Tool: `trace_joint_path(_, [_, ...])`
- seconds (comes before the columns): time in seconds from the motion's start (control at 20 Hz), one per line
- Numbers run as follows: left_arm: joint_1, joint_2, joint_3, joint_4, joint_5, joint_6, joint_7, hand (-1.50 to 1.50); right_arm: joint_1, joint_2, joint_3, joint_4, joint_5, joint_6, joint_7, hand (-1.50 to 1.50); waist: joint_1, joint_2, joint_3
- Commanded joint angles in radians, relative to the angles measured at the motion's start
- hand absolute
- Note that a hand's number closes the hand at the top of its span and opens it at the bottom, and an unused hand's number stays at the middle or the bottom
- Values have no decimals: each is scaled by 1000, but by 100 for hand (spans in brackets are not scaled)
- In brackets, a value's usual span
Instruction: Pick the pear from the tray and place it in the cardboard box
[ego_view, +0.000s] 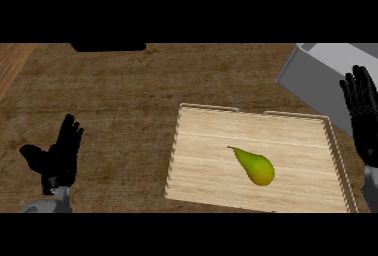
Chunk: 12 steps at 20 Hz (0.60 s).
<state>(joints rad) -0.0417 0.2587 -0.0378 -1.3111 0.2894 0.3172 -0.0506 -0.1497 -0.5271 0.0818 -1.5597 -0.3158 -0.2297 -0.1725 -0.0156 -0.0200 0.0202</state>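
Head view shows you at the reach: pear (255, 167) lies ungrasped on the tray (193, 150), both robot hands released, so bring the right robot hand (363, 107) down onto it.

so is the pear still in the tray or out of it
In the tray: the pear lies on its side on the tray's wooden floor, inside the rim, untouched by either hand.

Your table (125, 95) of dark brown, mottled wood grain fills the view, a paler plank strip (11, 62) at its far left, a black object (108, 47) at its far edge
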Motion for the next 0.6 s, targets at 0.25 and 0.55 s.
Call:
trace_joint_path(0.25, [-233, 201, -177, -148, -186, -221, -76, 0, -321, -112, 72, -63, -179, 379, 145, -150, 67, 21, -18])
trace_joint_path(0.55, [-270, 174, -252, -175, -200, -286, -34, 0, -418, -255, 138, 179, -39, 693, -27, -150, 73, 38, -17])
